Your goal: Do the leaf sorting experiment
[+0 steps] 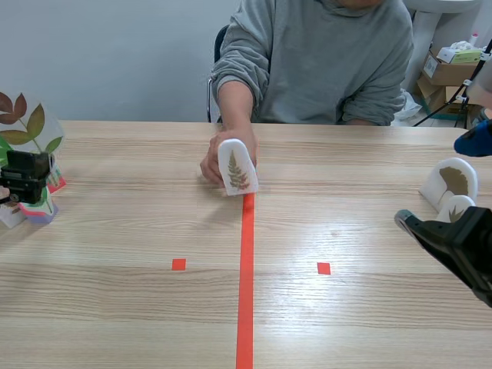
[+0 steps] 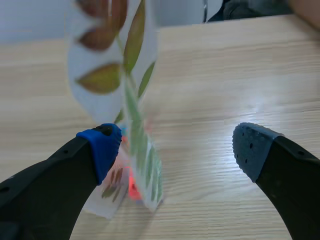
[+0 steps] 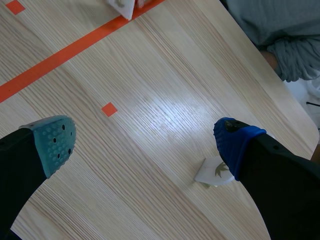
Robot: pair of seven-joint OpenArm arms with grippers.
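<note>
- Far left: the left gripper has its fingers part open with nothing between them. A tall clear leaf card with brown and green leaves stands just ahead of its blue-padded finger.
- Middle: a person's hand holds the fern card upright at the far end of the orange tape line.
- Right: a big leaf card stands there, and the small leaf card is right against it.
- Far right: the right gripper hangs with its fingers wide apart and holds nothing. That small card lies just beside its blue pad.
</note>
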